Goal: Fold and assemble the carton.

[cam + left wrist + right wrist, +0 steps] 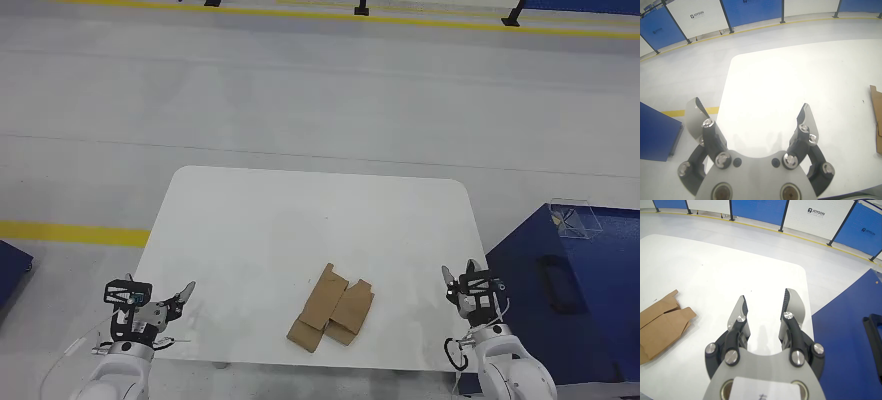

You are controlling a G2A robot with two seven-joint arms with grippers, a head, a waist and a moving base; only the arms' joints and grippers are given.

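The carton (332, 308) is lying flat and still unfolded on the surface (300, 210). Its long axis runs diagonally, away from the robot and over toward its right. The jaws on both arms sit off to either side of the carton, well apart from it, the left spread wide, the right only partly open, both holding nothing. The right arm (500, 358) looks a bit nearer the carton than the left arm (125, 368), so it's probably the one to go in first.
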